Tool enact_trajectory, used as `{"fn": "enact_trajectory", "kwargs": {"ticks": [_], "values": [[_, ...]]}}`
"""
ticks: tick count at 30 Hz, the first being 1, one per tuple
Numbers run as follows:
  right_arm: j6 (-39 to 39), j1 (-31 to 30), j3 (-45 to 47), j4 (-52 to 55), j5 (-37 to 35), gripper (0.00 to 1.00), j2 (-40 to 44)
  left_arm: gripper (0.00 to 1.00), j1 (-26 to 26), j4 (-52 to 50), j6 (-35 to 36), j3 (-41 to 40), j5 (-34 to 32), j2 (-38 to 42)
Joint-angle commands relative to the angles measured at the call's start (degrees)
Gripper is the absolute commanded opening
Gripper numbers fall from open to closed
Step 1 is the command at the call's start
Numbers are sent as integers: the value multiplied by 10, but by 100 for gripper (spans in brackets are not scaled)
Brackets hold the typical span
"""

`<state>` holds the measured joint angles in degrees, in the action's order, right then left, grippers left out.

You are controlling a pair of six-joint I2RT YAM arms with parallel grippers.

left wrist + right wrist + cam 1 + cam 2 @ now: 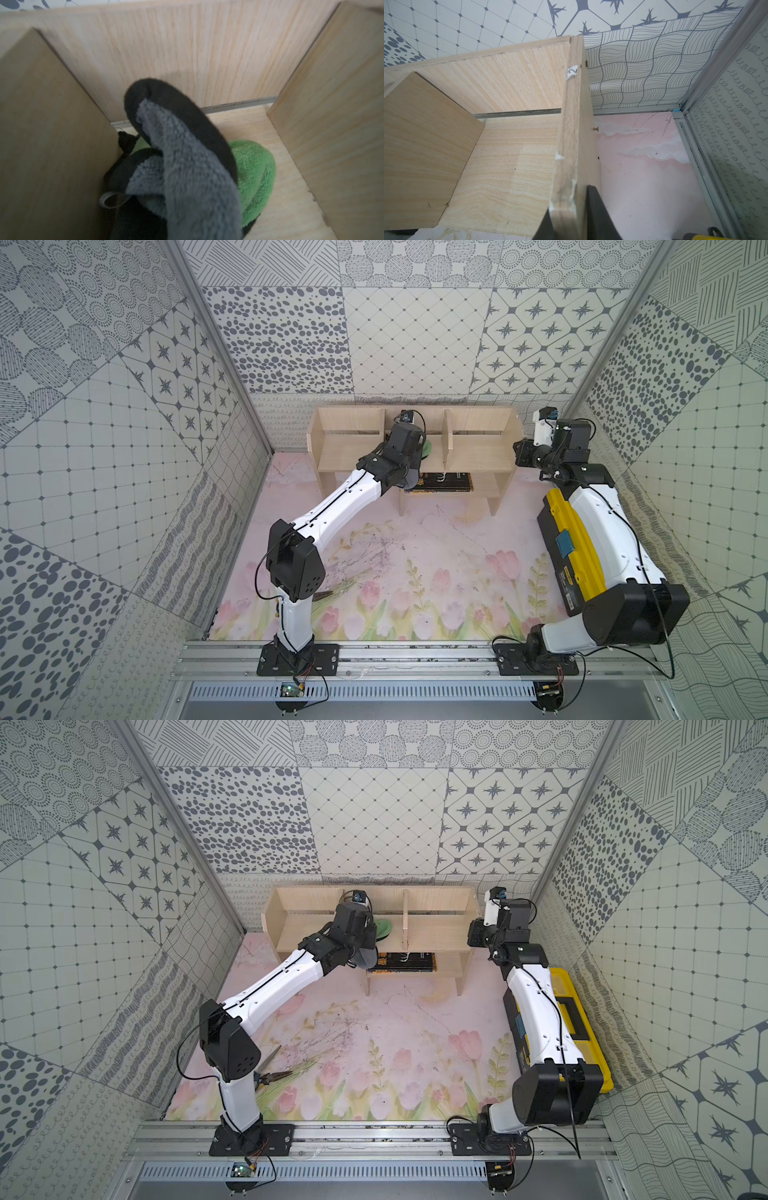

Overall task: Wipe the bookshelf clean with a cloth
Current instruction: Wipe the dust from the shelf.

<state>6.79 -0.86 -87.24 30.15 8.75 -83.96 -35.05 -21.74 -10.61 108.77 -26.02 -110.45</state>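
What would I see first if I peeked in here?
A fluffy green and grey cloth, pinched in the left gripper, sits in the middle compartment of the bookshelf. The right gripper clamps the shelf's right side panel. A bright yellow-and-black toolbox lies under the right arm.

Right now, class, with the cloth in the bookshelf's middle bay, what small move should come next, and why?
Probably slide the cloth sideways along the bay floor: it sits bunched against one divider, with bare wood up to the other divider, and the right fingers grip the bookshelf by its side panel.
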Motion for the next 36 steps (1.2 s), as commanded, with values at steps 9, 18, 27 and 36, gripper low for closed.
{"fn": "enact_trajectory", "kwargs": {"ticks": [9,18,27,36], "values": [[72,-19,11,7,146,0,11,0,6,-32,-13,265,95,-100],[73,-20,16,5,150,0,14,0,28,-23,-33,278,111,-90],[71,-20,27,3,147,0,20,0,0,12,-73,186,228,-85],[67,-20,30,3,143,0,18,0,-1,30,-102,-12,74,16]]}}
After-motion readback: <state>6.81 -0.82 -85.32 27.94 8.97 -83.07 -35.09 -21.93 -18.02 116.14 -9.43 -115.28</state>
